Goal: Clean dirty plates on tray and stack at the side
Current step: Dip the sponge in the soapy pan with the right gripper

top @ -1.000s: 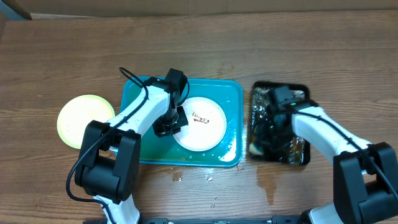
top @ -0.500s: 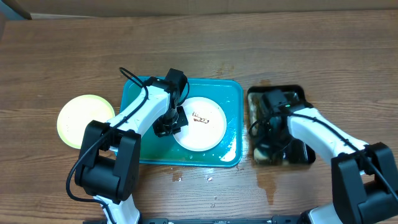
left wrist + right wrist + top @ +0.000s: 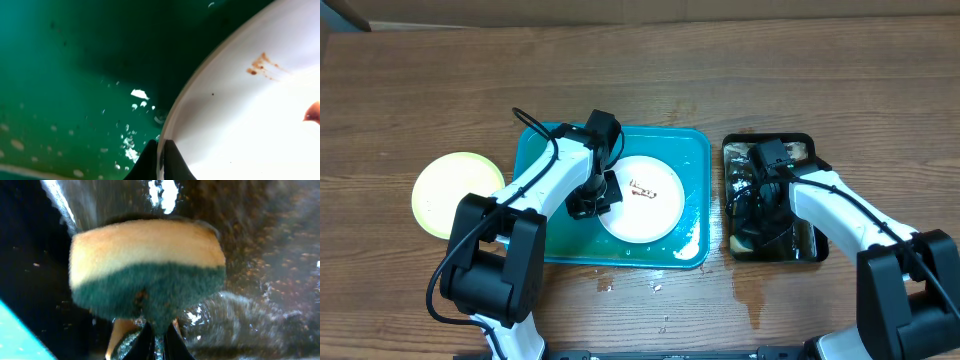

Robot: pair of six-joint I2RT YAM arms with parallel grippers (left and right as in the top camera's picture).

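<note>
**A:** Overhead first. Where are the plates?

**B:** A white plate (image 3: 640,198) lies flat in the teal tray (image 3: 695,160), with a small brown sauce smear (image 3: 642,189) near its middle. The left jaws sit at its rim, on the side facing away from the right jaws. A pale yellow-green plate (image 3: 457,193) rests on the wooden counter (image 3: 420,80) beyond the left jaws, just outside the tray.

**A:** And the right jaws?

**B:** They are down inside the black pan (image 3: 790,138), which stands just beside the tray. From above the arm covers them, so I cannot tell whether they are wide or narrow. A damp patch (image 3: 748,290) darkens the counter near the pan.

**A:** What does the left wrist add?

**B:** The grip itself. Two dark fingertips (image 3: 148,164) are drawn narrow and pinch the white plate's rim, one on the tray side and one on the plate's face. The plate spreads away to the right of the jaws, with brown specks (image 3: 260,65) on it. To their left is the wet tray floor, beaded with droplets (image 3: 132,107). None of that pinch shows from above.

**A:** And the right wrist?

**B:** A sponge (image 3: 145,270), yellow foam over a dark green scouring layer, sits straight ahead of the right jaws. They are closed narrow on its green edge. Murky brown water (image 3: 270,270) surrounds it. Overhead shows the pan but hardly any of the sponge.
</note>
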